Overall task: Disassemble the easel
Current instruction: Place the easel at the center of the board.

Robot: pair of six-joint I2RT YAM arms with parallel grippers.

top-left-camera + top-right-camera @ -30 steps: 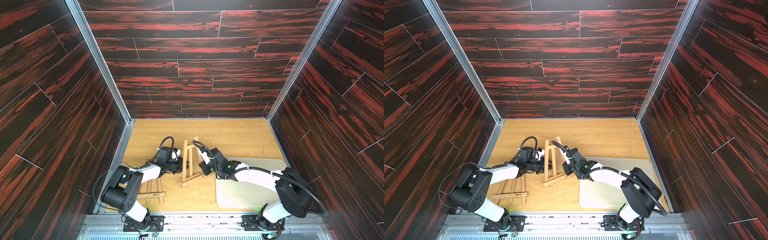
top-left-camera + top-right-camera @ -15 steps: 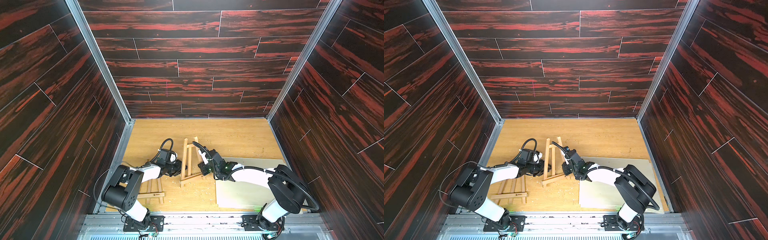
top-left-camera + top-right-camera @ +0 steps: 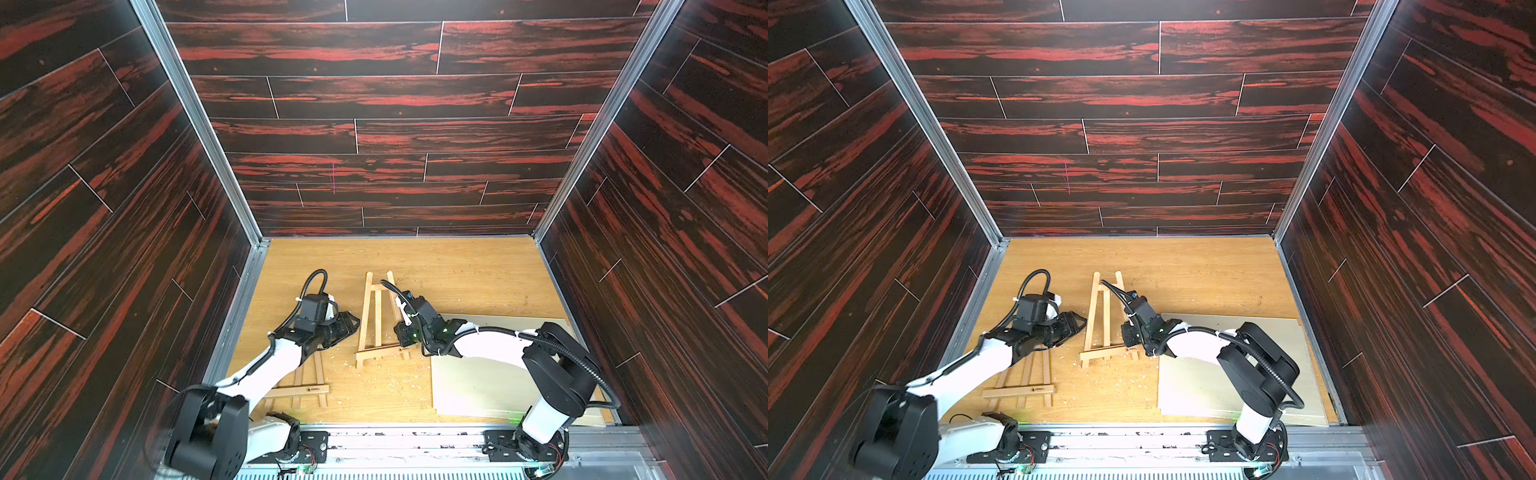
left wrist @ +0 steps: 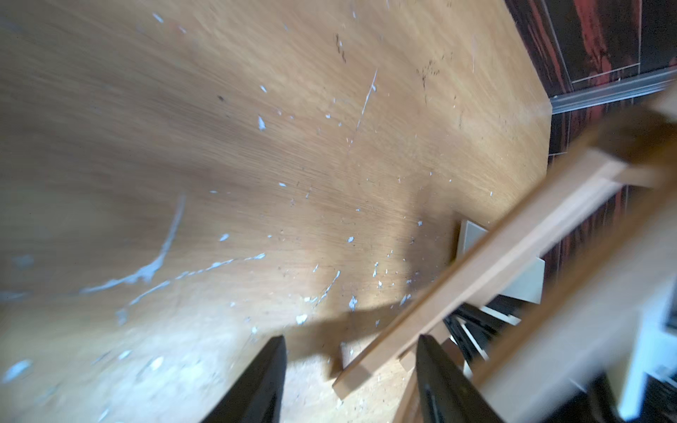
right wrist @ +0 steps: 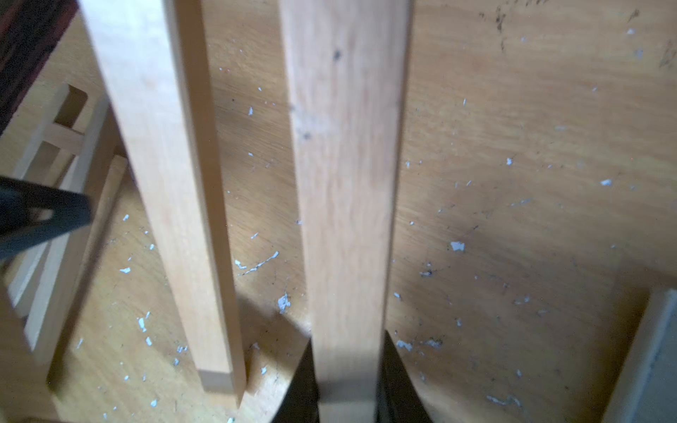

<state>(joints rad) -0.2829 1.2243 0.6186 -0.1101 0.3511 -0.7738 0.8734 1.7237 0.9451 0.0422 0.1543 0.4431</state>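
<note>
Right gripper pinching one leg of the easel near its ledge, leg running out between both fingers, left gripper spread, holding nothing, just beside the easel's opposite leg

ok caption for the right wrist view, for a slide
Right fingers clamped on an easel slat over the flecked tabletop

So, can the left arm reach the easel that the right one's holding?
Probably yes: the left gripper is open right beside the easel, nothing between them; the right gripper grips its other side.
</note>
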